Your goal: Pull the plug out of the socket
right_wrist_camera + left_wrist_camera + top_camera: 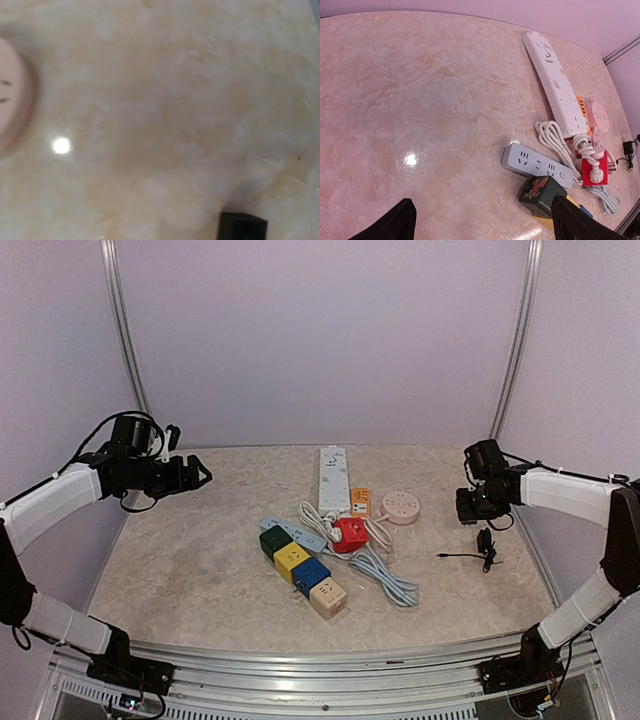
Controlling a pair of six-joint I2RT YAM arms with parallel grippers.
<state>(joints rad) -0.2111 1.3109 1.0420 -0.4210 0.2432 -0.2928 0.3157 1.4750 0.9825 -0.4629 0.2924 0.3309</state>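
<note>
A red cube socket (351, 535) lies mid-table with a white plug (344, 525) seated in it, and the plug's white cable (385, 575) coils to the left. The left wrist view shows the same red socket (594, 170) and plug (595, 175) at its right edge. My left gripper (196, 475) hovers high at the far left, well away from them, its jaws wide open (482, 200) and empty. My right gripper (470, 507) points down at the table's right side beside a pink round socket (12, 100). A black adapter shows in its blurred view.
A long white power strip (333, 468), an orange adapter (361, 502) and the pink round socket (401, 506) lie behind the red cube. A grey strip (293, 531) and a row of coloured cubes (303, 570) lie to its left. A black adapter (485, 540) with a thin cable lies by the right wall.
</note>
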